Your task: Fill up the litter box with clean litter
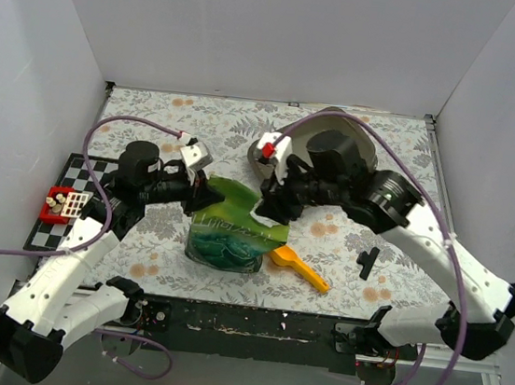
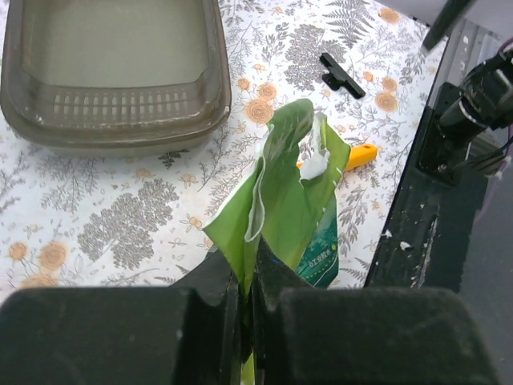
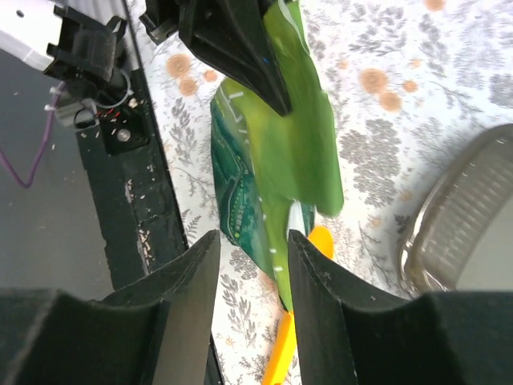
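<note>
No legible text: only unreadable print on the green bag (image 1: 226,234)

In the left wrist view a short line of white characters (image 2: 320,258) stands on the bag's dark teal lower panel, too small and blurred to make out. From the top camera, pale lettering (image 1: 226,229) runs across the bag's front, and it is likewise illegible. No brand, number or sign can be read anywhere else.
</note>
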`<state>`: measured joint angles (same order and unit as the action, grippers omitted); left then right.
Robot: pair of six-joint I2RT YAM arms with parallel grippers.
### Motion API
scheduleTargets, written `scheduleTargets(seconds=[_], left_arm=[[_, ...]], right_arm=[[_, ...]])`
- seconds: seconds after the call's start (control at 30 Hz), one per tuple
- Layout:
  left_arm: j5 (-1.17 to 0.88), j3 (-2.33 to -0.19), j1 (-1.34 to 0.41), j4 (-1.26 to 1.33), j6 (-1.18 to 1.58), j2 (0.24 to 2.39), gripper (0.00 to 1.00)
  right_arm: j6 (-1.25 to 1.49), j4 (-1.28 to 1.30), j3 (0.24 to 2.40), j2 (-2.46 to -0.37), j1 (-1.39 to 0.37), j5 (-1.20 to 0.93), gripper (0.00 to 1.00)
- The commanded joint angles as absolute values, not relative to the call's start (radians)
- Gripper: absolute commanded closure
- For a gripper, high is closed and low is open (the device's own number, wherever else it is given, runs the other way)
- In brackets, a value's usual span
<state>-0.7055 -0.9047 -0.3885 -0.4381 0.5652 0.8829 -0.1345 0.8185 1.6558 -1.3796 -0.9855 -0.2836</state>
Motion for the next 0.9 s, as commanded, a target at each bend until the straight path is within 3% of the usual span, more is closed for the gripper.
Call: scheduleTargets(seconds=[0.0,0.13,0.23,0.4,0.87], left_arm=[[-0.811,-0.988,-0.387,-0.285,0.372,0.888,1.0],[-0.931,-0.936,-0.387,-0.325,0.287,0.884,1.0],[-0.963,-0.835,-0.385,-0.272,0.304,0.816,1.0],[-0.91,-0.717,-0.385,-0.183,0.371,0.707,1.0],[-0.744,-0.588,-0.385,-0.097,0.468,0.503,1.0]], right_arm=[[-0.094,0.698,1.531,-1.237,-0.96,-0.192,0.54],[-0.078,0.689,1.433,-1.192,-0.956,-0.169,0.69],[-0.075,0.672,1.394,-1.192,-0.946,-0.16,0.98],[-0.115,0.652,1.365,-1.224,-0.917,-0.17,0.99],[-0.334,0.571,1.273,-1.287,-0.833,-0.574,0.99]])
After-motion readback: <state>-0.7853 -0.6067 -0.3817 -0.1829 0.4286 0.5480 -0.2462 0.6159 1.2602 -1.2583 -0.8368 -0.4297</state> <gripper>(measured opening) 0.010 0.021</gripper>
